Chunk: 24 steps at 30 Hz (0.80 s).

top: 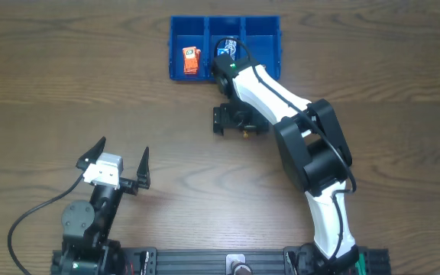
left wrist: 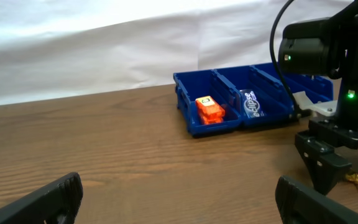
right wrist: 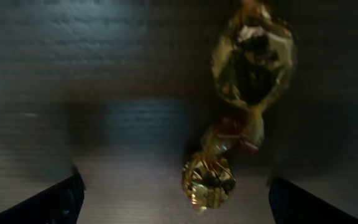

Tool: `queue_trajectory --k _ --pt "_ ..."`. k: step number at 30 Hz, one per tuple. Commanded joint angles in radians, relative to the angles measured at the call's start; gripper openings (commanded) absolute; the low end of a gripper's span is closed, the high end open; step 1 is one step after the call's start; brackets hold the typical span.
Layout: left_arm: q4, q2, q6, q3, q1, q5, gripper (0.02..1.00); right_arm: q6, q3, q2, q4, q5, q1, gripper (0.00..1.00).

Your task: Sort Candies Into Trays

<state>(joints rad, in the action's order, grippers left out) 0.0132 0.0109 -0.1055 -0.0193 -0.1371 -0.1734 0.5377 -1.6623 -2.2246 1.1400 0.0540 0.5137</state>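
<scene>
- Nearest the arm bases, your left pincer (top: 124,149) hangs over bare desk (top: 67,84). Its fingers are spread wide and hold nothing. It is well apart from the candies and has no part in the sorting at this moment.
- Farther out, your right pincer (right wrist: 174,180) is low over the desk, wide open and gripping nothing.
- A gold-wrapped candy (right wrist: 244,74) lies on the desk between its fingers, closer to one than the other. Neither appears to touch it.
- This gold candy is the one piece you can see outside the tray, so I judge it to be the work that is left.
- Farthest off sits the blue tray (top: 178,30) with three compartments.
  - Orange candies lie in the compartment on the left arm's side.
  - Blue-wrapped candies lie in the middle one.
  - The third compartment (top: 264,46) shows no candy where the arm leaves it visible.
- By my reading, at least four pieces are sorted and one remains. You have yet to close on the gold candy, lift it and carry it to the tray, probably to that third compartment.
</scene>
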Motion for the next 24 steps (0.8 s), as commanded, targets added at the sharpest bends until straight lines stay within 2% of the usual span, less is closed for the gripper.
queue_trajectory --k 1,8,14,18,24 --pt "0.047 -0.005 -0.006 0.014 0.006 -0.010 0.996 0.025 0.008 0.020 -0.009 -0.007 -0.008 0.961" --pt "0.047 -0.005 -0.006 0.014 0.006 -0.010 0.996 0.023 0.008 0.020 -0.010 -0.007 -0.037 0.893" --pt "0.047 -0.005 -0.006 0.014 0.006 -0.010 0.996 0.014 0.008 0.024 -0.009 -0.007 -0.046 0.772" --pt "0.047 -0.005 -0.006 0.014 0.006 -0.010 0.996 0.011 0.008 0.032 -0.009 -0.007 -0.045 0.656" --pt "0.047 -0.005 -0.006 0.014 0.006 -0.010 0.996 0.011 0.008 0.037 -0.005 -0.007 -0.045 0.590"
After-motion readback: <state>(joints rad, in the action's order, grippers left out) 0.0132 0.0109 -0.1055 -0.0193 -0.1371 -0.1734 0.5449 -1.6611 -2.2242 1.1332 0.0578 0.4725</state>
